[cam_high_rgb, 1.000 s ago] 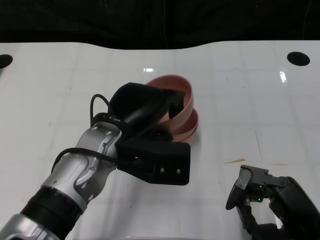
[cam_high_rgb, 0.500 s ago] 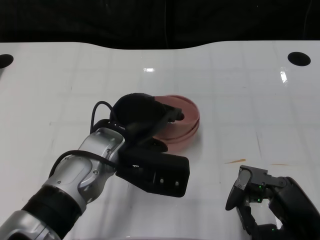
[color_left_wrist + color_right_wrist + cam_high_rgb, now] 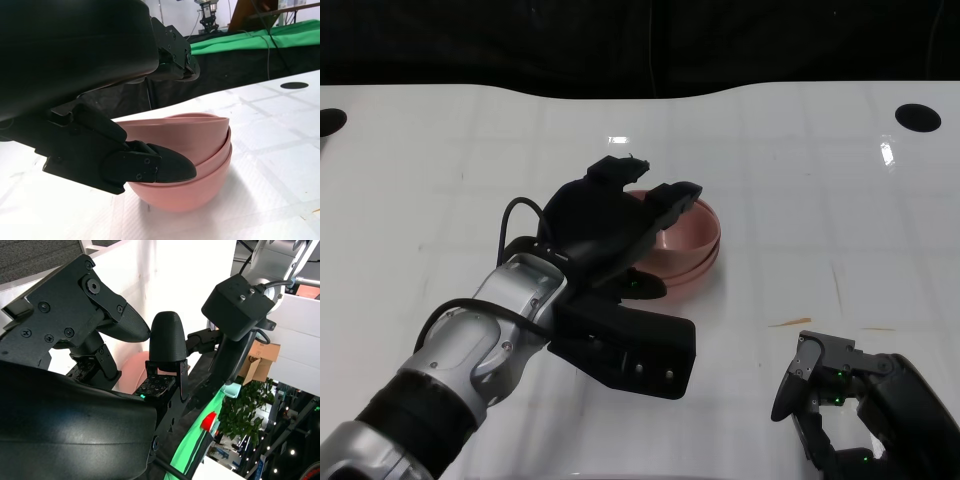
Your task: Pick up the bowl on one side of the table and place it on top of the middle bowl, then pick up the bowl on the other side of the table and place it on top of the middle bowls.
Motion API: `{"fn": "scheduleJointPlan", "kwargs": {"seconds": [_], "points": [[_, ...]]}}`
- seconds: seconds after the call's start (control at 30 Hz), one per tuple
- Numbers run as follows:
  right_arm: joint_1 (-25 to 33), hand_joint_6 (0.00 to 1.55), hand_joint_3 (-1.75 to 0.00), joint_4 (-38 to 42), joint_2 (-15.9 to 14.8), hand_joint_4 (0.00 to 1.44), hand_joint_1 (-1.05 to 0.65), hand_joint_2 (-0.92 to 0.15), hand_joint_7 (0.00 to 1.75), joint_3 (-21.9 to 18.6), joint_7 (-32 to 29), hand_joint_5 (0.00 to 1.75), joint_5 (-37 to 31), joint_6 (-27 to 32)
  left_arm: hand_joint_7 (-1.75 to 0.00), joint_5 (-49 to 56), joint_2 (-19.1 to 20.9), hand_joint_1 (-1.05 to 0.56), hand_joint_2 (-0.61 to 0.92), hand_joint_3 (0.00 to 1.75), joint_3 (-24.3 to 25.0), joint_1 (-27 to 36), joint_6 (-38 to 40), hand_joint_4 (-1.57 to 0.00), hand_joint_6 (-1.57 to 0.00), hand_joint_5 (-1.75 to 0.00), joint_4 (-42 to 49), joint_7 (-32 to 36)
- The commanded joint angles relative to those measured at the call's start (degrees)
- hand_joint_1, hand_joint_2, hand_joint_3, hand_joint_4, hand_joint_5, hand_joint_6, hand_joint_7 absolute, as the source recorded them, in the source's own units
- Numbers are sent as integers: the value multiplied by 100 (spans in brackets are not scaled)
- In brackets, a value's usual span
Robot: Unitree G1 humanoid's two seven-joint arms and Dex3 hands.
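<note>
Bowls (image 3: 690, 240) sit nested in one pink stack mid-table, the top one slightly tilted. Left hand (image 3: 610, 215) hovers over the stack, fingers spread, holding nothing. Right hand (image 3: 840, 400) rests well away from the stack, empty. A careless retreat could snag the rim and topple the stack.

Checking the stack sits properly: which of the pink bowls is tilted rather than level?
The top bowl, nearest the left hand, sits tilted, one rim edge raised. The nested bowls beneath it sit level.
</note>
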Motion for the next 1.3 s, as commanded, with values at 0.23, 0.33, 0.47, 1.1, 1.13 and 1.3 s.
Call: {"fn": "scheduleJointPlan", "kwargs": {"seconds": [0.23,0.33,0.47,1.1,1.13,1.3], "points": [[12,76,-139,-35,-30,92,-21,-38,158,-42,-14,175,-5,1,0,-317,448,-70,92,32,534,858,-154,0,-18,-22,-1311,87],[15,76,-141,-34,-38,91,-19,-37,158,-26,-12,175,-47,30,-1,-565,574,-68,92,29,828,1304,-343,0,-19,-27,-1798,187],[36,77,-141,-68,-8,90,-19,-36,158,0,18,175,13,122,-2,-980,752,-62,92,29,1240,1900,-761,0,-22,-35,-2310,290],[82,75,-140,-187,-56,90,-20,-36,159,-53,120,175,162,315,-30,-2569,378,-25,92,20,2593,4055,-4330,-65,-89,-96,-1573,2263],[83,75,-140,-190,-64,89,-20,-36,158,-60,136,175,185,320,-32,-2871,272,-24,92,20,2578,4148,-4418,-69,-92,-97,-1532,2151],[96,75,-139,-197,-77,89,-21,-37,158,-96,171,175,226,367,-89,-4214,-33,-10,73,73,2444,4602,-4418,-81,-95,-136,-1592,1365]]}}
